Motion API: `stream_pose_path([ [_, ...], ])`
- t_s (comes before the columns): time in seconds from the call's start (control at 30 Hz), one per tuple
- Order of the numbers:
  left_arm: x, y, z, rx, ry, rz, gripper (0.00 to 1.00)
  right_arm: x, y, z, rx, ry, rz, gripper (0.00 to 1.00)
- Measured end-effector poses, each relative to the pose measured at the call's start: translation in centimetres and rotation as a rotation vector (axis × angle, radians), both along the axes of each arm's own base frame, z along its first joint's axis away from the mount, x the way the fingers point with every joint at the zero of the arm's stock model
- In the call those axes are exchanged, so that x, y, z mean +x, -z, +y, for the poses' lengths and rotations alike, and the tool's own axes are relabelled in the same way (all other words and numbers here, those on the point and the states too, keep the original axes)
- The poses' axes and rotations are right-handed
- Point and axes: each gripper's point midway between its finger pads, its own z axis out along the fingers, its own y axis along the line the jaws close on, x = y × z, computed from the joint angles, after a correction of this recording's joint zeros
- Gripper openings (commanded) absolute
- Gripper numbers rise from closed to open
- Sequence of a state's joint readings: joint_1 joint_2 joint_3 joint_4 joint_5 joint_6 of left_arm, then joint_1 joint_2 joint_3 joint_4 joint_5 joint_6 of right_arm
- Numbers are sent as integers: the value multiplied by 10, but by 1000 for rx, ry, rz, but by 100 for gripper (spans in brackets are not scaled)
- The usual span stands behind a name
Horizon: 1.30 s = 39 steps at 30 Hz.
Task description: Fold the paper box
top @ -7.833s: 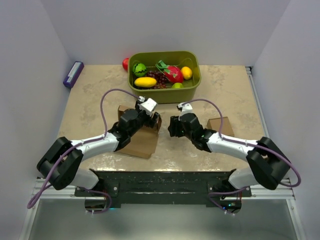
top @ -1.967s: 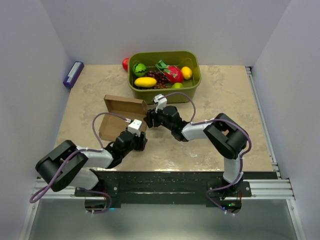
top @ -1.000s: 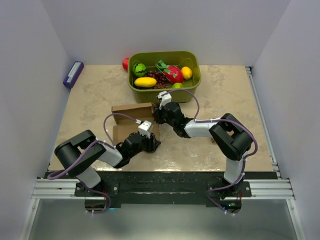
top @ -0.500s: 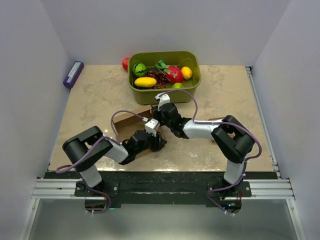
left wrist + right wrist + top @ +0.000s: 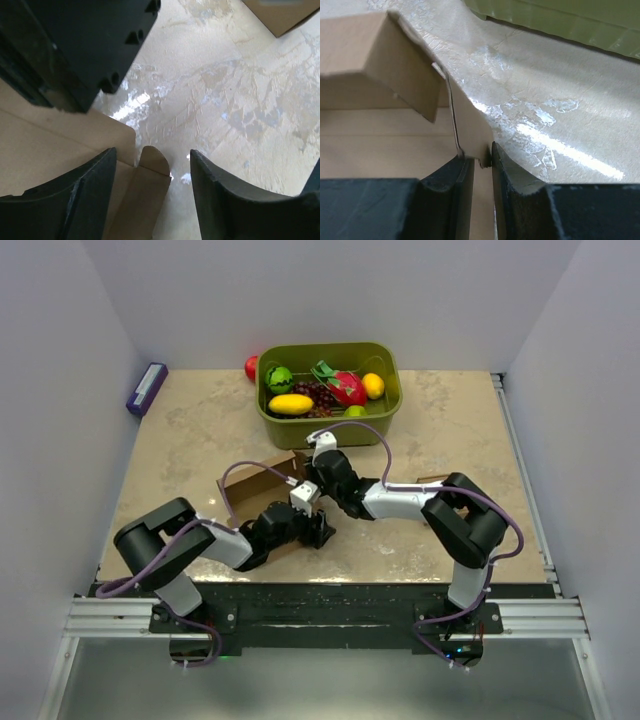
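Observation:
The paper box point(image 5: 258, 478) lies open left of the table's centre, with one wall raised and its near part hidden under both arms. My right gripper point(image 5: 314, 480) is shut on an upright wall of the box; the right wrist view shows the cardboard point(image 5: 470, 125) pinched between the jaws of the right gripper point(image 5: 482, 152). My left gripper point(image 5: 321, 532) sits at the box's near right corner. In the left wrist view it is open point(image 5: 153, 155), and a rounded flap point(image 5: 150, 175) of the box lies between its jaws, untouched.
A green bin point(image 5: 392, 390) of toy fruit stands at the back, with a red ball point(image 5: 250, 367) beside it. A purple block point(image 5: 146, 388) lies at the far left. A small cardboard cube point(image 5: 436, 481) sits right of centre, also in the left wrist view point(image 5: 282, 15).
The right gripper came across from the right and closed on the box's wall. The left gripper moved down and toward the table's near edge. The box shifted and its wall now stands raised.

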<state>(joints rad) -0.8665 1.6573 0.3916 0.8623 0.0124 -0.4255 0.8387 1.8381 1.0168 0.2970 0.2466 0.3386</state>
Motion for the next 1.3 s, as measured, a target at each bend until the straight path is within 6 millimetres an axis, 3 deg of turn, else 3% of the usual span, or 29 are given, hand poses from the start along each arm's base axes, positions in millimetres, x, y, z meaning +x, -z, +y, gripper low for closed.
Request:
stream_pose_path([
  [0.23, -18, -7, 21, 41, 2, 33, 75, 2, 1, -4, -15, 21, -4, 24],
  [0.37, -24, -26, 31, 36, -9, 19, 77, 2, 2, -5, -18, 21, -4, 24],
  [0.57, -25, -72, 45, 42, -19, -61, 84, 0, 6, -7, -30, 18, 1, 24],
  [0.67, -16, -104, 50, 84, -31, -117, 86, -1, 8, -8, -39, 16, 4, 24],
  [0.8, 11, -161, 64, 152, -97, -215, 87, -2, 9, -9, -48, 12, 4, 24],
  [0.9, 36, -191, 92, 244, -162, -285, 87, -2, 9, -9, -49, 12, 4, 24],
  [0.97, 46, -194, 111, 317, -188, -295, 87, -2, 8, -10, -51, 10, 3, 24],
  [1.07, 54, -182, 140, 448, -207, -280, 87, -4, 8, -13, -55, 10, 4, 24],
  [1.3, 52, -160, 160, 613, -172, -279, 87, -4, 9, -19, -55, 15, 6, 24],
])
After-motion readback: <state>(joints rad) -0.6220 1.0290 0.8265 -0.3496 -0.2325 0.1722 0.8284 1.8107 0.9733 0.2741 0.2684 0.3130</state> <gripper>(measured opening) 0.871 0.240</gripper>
